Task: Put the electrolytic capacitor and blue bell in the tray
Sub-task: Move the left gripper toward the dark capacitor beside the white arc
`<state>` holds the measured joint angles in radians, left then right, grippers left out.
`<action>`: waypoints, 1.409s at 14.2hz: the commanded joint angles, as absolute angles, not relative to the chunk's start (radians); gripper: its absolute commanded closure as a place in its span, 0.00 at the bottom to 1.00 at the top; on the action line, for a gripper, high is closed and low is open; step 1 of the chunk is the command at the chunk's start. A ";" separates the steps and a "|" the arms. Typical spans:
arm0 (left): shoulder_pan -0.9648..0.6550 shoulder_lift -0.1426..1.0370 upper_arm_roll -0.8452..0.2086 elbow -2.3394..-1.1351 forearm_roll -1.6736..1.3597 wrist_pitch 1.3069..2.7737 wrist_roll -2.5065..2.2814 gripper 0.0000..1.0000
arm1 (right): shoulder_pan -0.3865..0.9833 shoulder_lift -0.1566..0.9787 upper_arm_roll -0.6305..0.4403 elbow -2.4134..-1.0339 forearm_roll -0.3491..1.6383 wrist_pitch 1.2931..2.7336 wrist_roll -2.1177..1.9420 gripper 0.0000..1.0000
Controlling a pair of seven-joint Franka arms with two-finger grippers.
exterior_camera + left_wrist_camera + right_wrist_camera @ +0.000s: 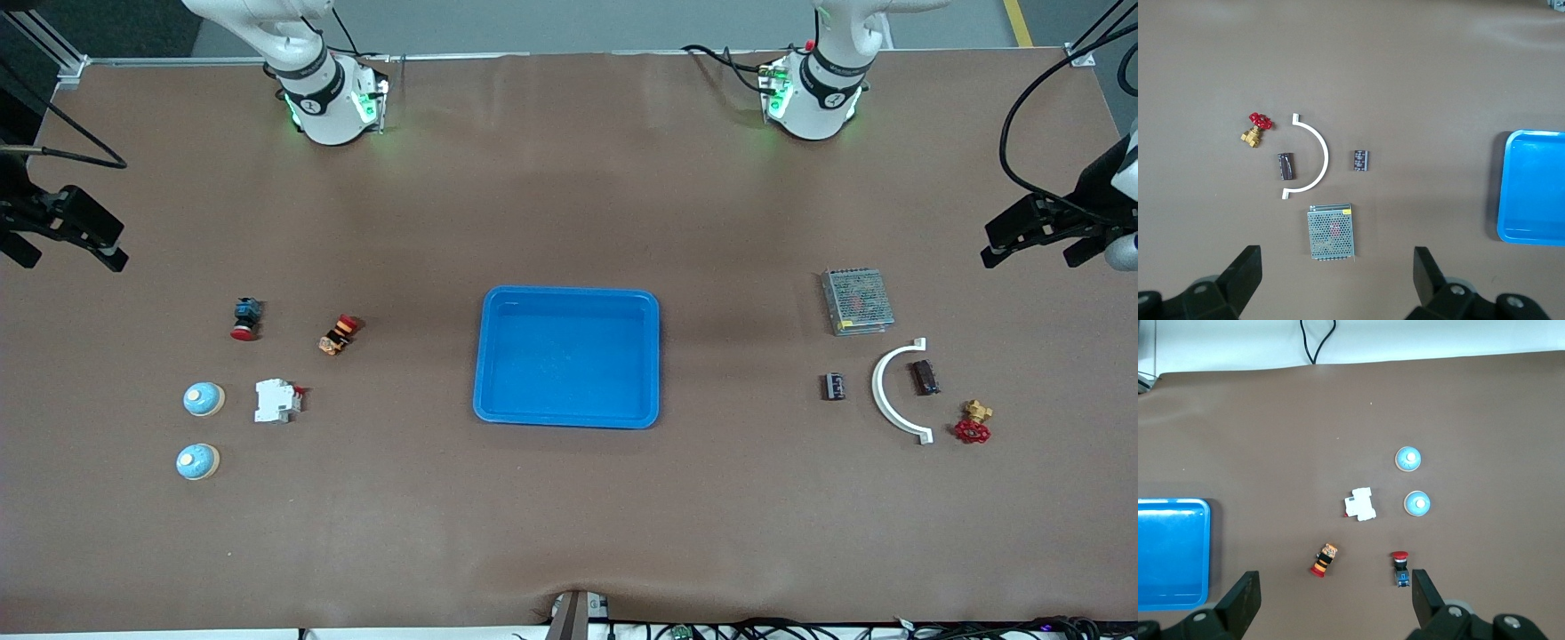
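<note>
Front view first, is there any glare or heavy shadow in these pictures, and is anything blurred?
Front view: even light, with a soft sheen on the tray floor and green lamps glowing at the arm bases. Left wrist view: the small parts are sharp, the left gripper at the edge is soft. Right wrist view: the bells cast faint shadows.

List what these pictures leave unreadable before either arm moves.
- Two dark parts beside the white arc: too small to say which is the capacitor, front or left wrist view.
- Two blue bells: look alike, chosen one unclear.
- Left gripper and right gripper: arms cut off by front view's edges.
</note>
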<state>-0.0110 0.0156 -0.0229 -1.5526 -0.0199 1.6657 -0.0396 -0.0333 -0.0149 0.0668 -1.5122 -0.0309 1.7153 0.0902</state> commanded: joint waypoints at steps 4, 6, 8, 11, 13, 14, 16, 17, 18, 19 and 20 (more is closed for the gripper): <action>-0.023 0.023 -0.011 -1.536 -0.025 1.667 -0.051 0.00 | -0.044 0.011 0.074 -1.471 -0.038 1.709 0.098 0.00; -0.025 0.023 -0.009 -1.536 -0.025 1.667 -0.052 0.00 | -0.044 0.014 0.074 -1.471 -0.035 1.709 0.101 0.00; -0.023 0.026 -0.009 -1.537 -0.025 1.667 -0.052 0.00 | -0.044 0.014 0.074 -1.471 -0.035 1.709 0.101 0.00; -0.021 0.052 -0.009 -1.536 -0.025 1.667 -0.054 0.00 | -0.044 0.014 0.074 -1.471 -0.034 1.706 0.103 0.00; -0.028 0.113 -0.011 -1.519 -0.025 1.693 -0.055 0.00 | -0.044 0.014 0.074 -1.471 -0.034 1.706 0.103 0.00; -0.031 0.144 -0.011 -1.502 -0.025 1.712 -0.073 0.00 | -0.044 0.014 0.074 -1.471 -0.034 1.706 0.103 0.00; -0.037 0.216 -0.012 -1.485 -0.026 1.750 -0.161 0.00 | -0.043 0.014 0.074 -1.471 -0.035 1.706 0.101 0.00; -0.038 0.254 -0.014 -1.482 -0.028 1.785 -0.188 0.00 | -0.043 0.014 0.074 -1.471 -0.035 1.706 0.101 0.00; -0.041 0.288 -0.017 -1.482 -0.028 1.816 -0.210 0.00 | -0.043 0.014 0.074 -1.471 -0.035 1.706 0.101 0.00; -0.046 0.320 -0.018 -1.482 -0.029 1.831 -0.239 0.00 | -0.043 0.014 0.074 -1.470 -0.035 1.706 0.101 0.00; -0.060 0.349 -0.018 -1.482 -0.028 1.839 -0.273 0.00 | -0.043 0.014 0.074 -1.470 -0.034 1.706 0.101 0.00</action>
<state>-0.0383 0.2843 -0.0222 -1.5241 -0.0199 1.8304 -0.2191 -0.0349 0.0030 0.0662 -1.4957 -0.0322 1.7155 0.0902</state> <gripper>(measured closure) 0.000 0.000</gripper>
